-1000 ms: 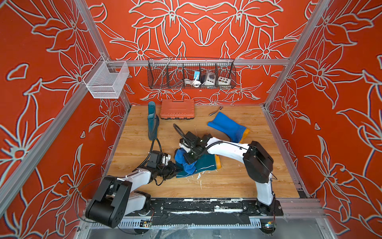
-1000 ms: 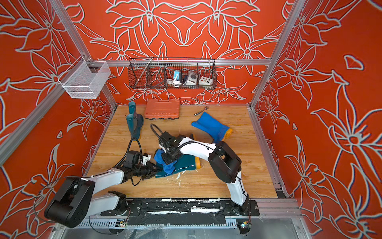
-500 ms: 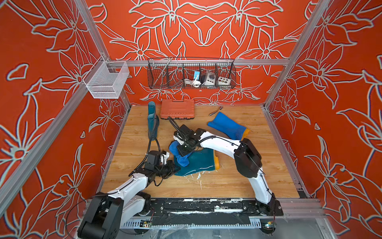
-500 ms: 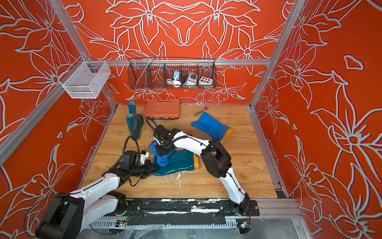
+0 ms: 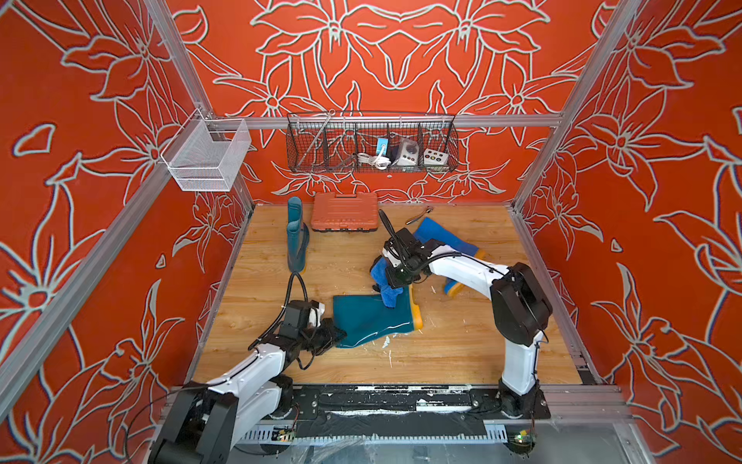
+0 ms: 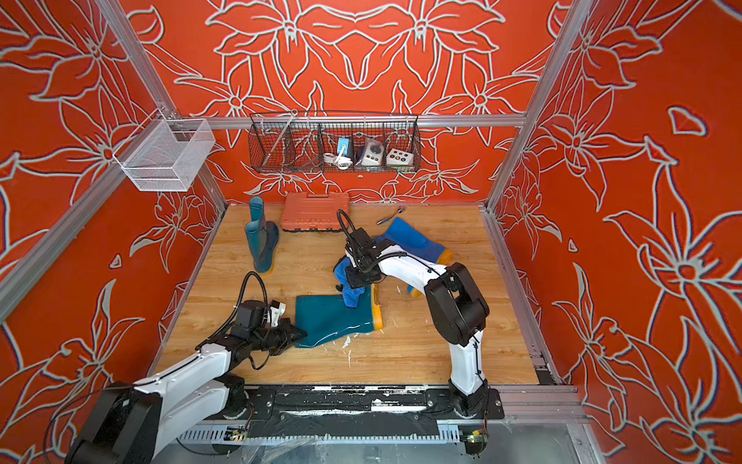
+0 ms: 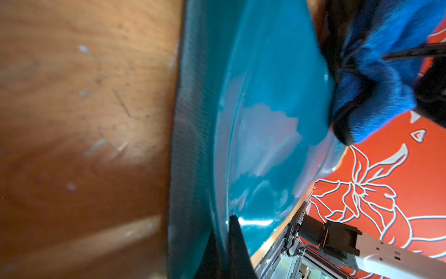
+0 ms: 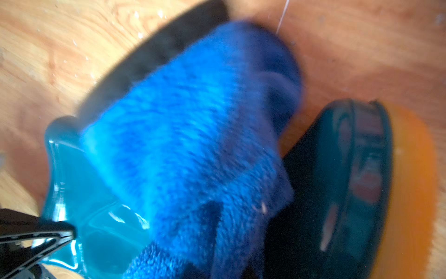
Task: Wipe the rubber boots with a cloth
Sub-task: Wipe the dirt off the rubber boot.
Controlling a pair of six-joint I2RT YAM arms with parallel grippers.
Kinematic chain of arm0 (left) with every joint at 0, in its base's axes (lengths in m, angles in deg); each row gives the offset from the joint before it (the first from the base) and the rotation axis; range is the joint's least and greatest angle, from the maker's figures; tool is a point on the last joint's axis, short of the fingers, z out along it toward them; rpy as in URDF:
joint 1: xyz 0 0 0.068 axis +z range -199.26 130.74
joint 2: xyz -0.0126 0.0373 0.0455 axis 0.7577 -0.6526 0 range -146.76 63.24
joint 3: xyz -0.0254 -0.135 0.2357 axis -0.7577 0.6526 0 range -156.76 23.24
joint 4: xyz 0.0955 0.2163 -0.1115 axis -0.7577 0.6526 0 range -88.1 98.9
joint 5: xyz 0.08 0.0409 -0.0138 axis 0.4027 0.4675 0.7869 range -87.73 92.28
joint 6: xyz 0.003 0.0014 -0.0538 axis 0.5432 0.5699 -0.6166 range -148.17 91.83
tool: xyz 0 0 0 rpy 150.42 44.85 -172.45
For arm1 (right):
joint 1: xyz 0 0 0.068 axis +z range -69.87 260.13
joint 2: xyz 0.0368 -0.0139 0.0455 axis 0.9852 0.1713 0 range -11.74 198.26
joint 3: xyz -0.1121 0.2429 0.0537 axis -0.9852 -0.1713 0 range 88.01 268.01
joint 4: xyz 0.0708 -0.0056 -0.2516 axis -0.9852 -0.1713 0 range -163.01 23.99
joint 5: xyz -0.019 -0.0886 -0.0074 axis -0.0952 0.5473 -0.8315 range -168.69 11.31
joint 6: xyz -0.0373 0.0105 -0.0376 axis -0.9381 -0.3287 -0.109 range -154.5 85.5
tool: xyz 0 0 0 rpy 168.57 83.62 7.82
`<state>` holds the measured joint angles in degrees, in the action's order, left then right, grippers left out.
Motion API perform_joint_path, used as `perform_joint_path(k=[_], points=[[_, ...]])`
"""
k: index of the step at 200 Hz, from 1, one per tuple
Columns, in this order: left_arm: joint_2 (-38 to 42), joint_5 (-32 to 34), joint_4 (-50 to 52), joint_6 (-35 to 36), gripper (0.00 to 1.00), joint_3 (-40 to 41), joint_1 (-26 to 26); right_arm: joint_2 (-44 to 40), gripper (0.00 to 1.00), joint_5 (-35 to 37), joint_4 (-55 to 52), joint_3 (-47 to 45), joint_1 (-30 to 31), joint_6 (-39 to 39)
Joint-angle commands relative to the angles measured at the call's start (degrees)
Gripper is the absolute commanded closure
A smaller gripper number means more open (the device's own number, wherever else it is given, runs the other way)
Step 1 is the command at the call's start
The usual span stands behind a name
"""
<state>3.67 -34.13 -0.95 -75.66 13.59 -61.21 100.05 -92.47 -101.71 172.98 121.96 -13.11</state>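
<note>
Nearest me, my left end effector (image 5: 337, 334) is clamped together on the open cuff of the lying teal boot (image 5: 369, 317), pinning it flat on the surface (image 5: 461, 353). A little further in, my right end effector (image 5: 391, 283) is closed on the cloth (image 5: 386, 291). The cloth hangs in a bunch and touches the foot of that boot, just beside its yellow-orange sole.

So I judge we're mid-wipe on this boot. The foot end is getting contact, while the long shaft toward my left arm lies bare and glossy. Beyond that, the blue boot (image 5: 445, 241) lies on its side behind my right arm. The standing teal boot (image 5: 296, 241) is upright near the back, beside the orange case (image 5: 345, 211). Nothing touches either of them, and I can't tell from here whether they've been wiped. I'd count them as work left.

The left wrist view gives me what the top views can't: dark fingers (image 7: 235, 241) closed on the cuff edge, and the cloth's black-edged tip resting on the shine. The right wrist view is blurred, but it shows cloth draped over the foot. Only the top views show the other two boots.
</note>
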Motion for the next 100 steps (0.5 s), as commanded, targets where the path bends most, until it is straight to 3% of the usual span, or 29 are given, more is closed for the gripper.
perform_joint_path(k=[1, 20, 41, 71, 100], points=[[-2.9, -1.4, -2.2, -1.1, 1.00, 0.1, 0.2, 5.9, 1.00, 0.5, -0.7, 6.9, 9.1, 0.3], [-2.6, -1.8, -1.9, -1.6, 1.00, 0.0, 0.2, 12.2, 1.00, -1.6, -2.7, 16.9, 14.9, 0.0], [1.1, -0.9, 1.7, -1.1, 1.00, 0.1, 0.2, 14.8, 1.00, -2.6, -4.1, 20.4, 15.5, -0.1], [8.2, 1.3, 5.6, -1.2, 1.00, 0.9, 0.2, 6.9, 1.00, 0.0, -1.4, 6.7, 8.5, 0.2], [8.8, 1.4, 5.0, -1.8, 1.00, 1.6, 0.2, -2.1, 1.00, 1.4, 1.7, -5.3, 1.1, 1.0]])
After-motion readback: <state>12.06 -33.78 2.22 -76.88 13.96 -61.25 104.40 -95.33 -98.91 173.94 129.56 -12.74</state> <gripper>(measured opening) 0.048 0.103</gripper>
